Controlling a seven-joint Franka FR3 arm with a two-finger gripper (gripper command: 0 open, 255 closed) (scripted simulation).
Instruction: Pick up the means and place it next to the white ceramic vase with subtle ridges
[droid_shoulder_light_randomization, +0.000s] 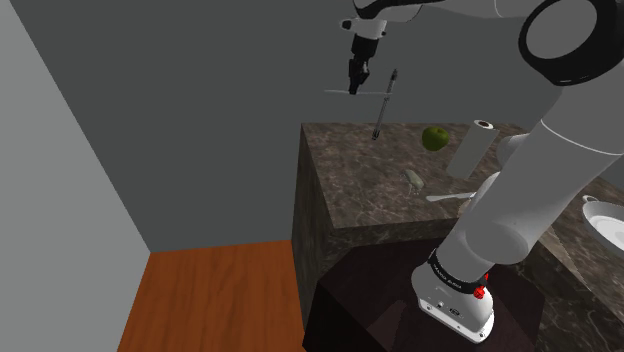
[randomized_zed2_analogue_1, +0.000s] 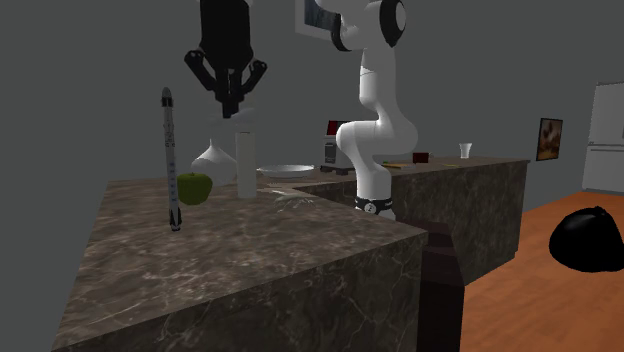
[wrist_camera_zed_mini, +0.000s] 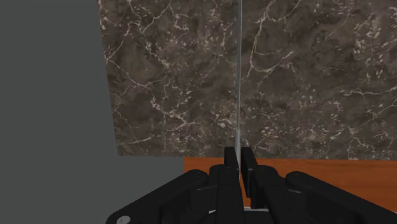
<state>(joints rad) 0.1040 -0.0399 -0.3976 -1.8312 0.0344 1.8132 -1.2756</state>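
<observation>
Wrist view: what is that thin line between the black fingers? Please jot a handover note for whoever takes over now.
Gripper: shut on a thin pale strip, seen edge-on, held in the air over the edge of the counter.
White vase: on the counter behind the green apple, beside the paper towel roll.
Done: strip lifted.
Left: carry it over, set it next to the vase.

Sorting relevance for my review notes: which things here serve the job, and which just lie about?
Job: gripper, the pale strip it clasps, white vase.
Lying about: green apple, paper roll, dark rod, white dish.
</observation>
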